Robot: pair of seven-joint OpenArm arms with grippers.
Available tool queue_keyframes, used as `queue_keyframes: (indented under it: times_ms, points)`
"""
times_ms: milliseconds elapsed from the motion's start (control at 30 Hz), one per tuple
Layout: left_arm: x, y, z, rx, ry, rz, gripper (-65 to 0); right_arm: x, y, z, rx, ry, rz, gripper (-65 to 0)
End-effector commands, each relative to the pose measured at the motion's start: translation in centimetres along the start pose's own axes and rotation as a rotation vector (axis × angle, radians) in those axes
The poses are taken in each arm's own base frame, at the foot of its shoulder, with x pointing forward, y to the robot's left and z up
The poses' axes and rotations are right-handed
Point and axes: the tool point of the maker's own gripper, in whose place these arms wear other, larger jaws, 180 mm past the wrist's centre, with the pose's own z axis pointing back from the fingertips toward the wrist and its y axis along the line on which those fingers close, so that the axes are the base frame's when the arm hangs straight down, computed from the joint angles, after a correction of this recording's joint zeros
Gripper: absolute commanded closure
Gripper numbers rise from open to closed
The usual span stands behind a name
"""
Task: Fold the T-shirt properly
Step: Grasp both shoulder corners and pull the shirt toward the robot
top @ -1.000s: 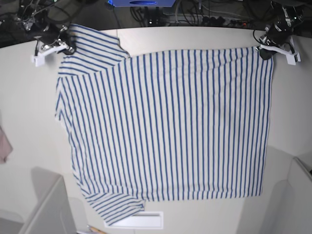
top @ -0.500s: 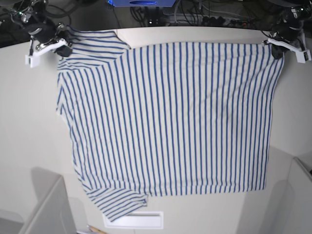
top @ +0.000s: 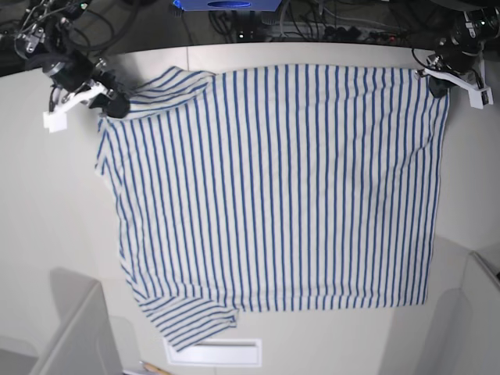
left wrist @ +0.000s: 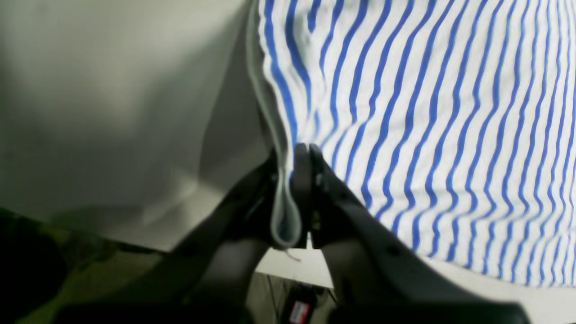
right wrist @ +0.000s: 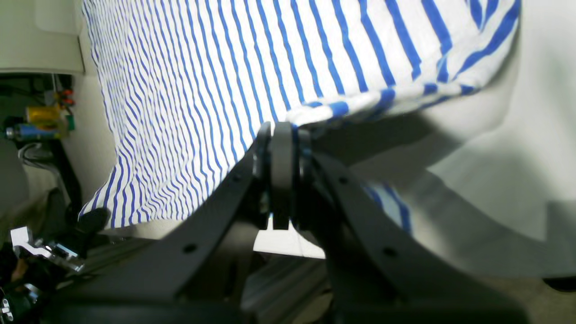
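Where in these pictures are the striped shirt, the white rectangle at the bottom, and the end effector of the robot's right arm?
Striped shirt [top: 297, 187]: base view, middle of its body.
White rectangle [top: 242, 355]: base view, its bare face.
Right end effector [right wrist: 282, 130]: right wrist view, between its fingertips.

From up here I have the T-shirt [top: 281, 180] spread over the middle of the bench [top: 47, 211], a flap lying at its near left corner. My right tool [top: 113, 108] sits at its far left corner, my left tool [top: 439, 82] at its far right.
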Motion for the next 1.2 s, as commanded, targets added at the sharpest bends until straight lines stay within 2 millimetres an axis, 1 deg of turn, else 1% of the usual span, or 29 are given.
queue_keyframes:
  times_ms: [0,200,333,433,467,600,633,733,800,967,1100,1167]
  points:
    - [1.0,0.0,0.4,-0.004,-0.025,-0.019,0.0,0.7,0.4,0.4,0.012,-0.027,0.018,0.0]
    - [0.3,-0.2,0.4,-0.008,0.020,-0.024,0.0,0.7,0.4,0.4,0.014,-0.025,0.019,0.0]
    - [0.3,-1.2,1.0,-0.020,0.051,-0.060,0.0,0.8,0.5,0.4,0.017,-0.028,0.017,0.0]
    - [0.1,-1.2,0.8,-0.021,0.075,-0.060,0.0,0.3,0.1,0.5,0.004,-0.015,0.012,0.0]
    - [0.1,-1.2,0.8,-0.016,0.076,-0.060,0.0,0.0,-0.2,0.6,-0.002,-0.009,0.007,0.0]
    - [-0.5,0.7,0.9,0.081,0.108,-0.118,0.0,-1.4,-1.0,1.1,-0.026,0.020,-0.006,0.0]
    - [-0.8,0.8,0.8,0.095,0.121,-0.137,0.0,-1.6,-1.1,1.2,-0.030,0.026,-0.009,0.0]
    - [-2.6,0.5,0.5,0.107,0.185,-0.195,0.0,-2.4,-1.5,1.5,-0.042,0.045,-0.014,0.0]
    - [-3.3,0.1,0.4,0.098,0.205,-0.210,0.0,-2.9,-1.7,1.7,-0.048,0.056,-0.021,0.0]
    - [-3.7,0.2,0.7,0.099,0.218,-0.214,0.0,-3.8,-2.1,2.1,-0.059,0.075,-0.031,0.0]
    - [-4.0,0.4,0.9,0.104,0.224,-0.216,0.0,-3.5,-1.9,2.0,-0.052,0.071,-0.026,0.0]
    - [-3.7,0.4,0.8,0.105,0.219,-0.219,0.0,-3.3,-1.2,2.0,-0.020,0.061,-0.031,0.0]
